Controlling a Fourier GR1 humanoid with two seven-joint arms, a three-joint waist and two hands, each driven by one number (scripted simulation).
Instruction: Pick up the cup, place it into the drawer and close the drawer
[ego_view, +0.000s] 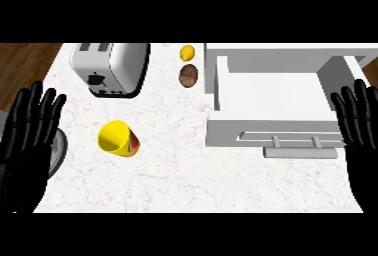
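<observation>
We saw the marbled worktop (184, 185) carrying an open white drawer (273, 100) at its right edge. Our left hand (29, 145) and right hand (362, 130) rested at the left and right edges, fingers straight and apart, holding nothing. A toaster (111, 67) sat at the far-left corner. The yellow cup (118, 138) stood upright nearer the left edge, touched by neither hand.

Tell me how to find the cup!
Start at the silver toaster at the back left of the white counter. Come forward toward the robot: the cup stands alone there, left of the open drawer. It is bright yellow, bigger than the small lemon.
</observation>
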